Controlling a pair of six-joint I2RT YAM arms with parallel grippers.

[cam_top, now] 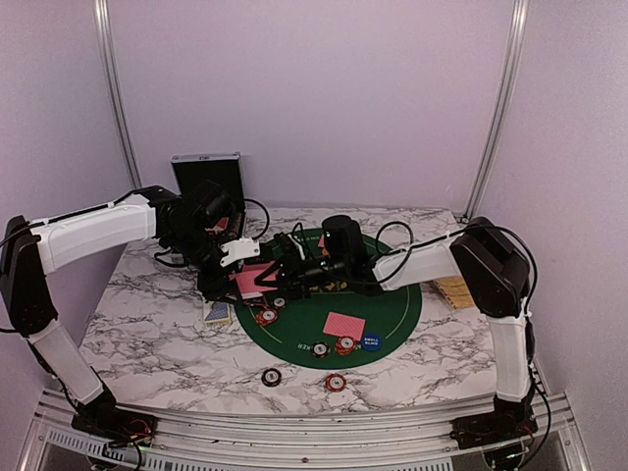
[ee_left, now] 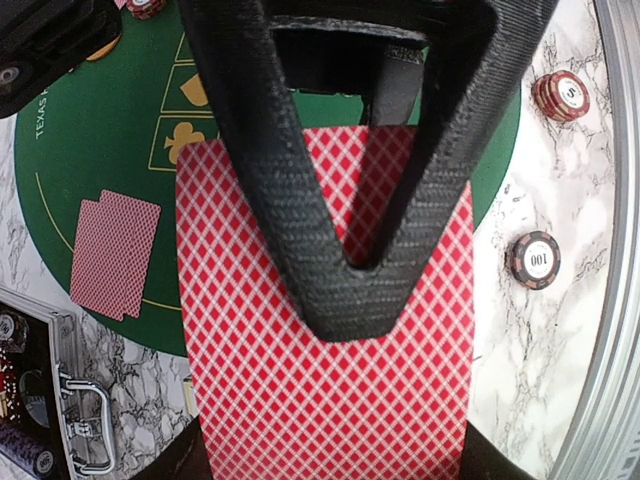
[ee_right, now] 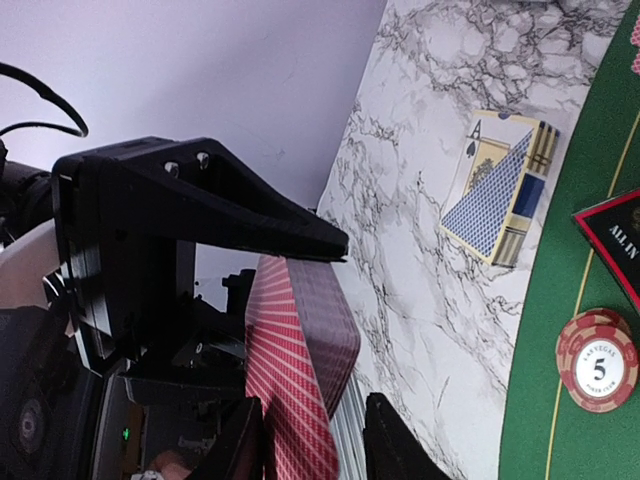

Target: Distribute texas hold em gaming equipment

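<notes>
A stack of pink-red-backed playing cards is held roughly flat over the left side of the green mat, with my left gripper shut on one end. My right gripper reaches in from the right. Its fingers straddle the stack's opposite edge: one finger lies against the cards and the other stands a little clear, so it is open. Two cards lie face down on the mat beside a blue marker disc. Striped chips sit on the marble near the front. A triangular marker and a red chip lie on the mat.
A blue-backed card box lies on the marble left of the mat. The black case stands open at the back left. A straw basket sits behind my right arm. Cables trail across the mat's far side.
</notes>
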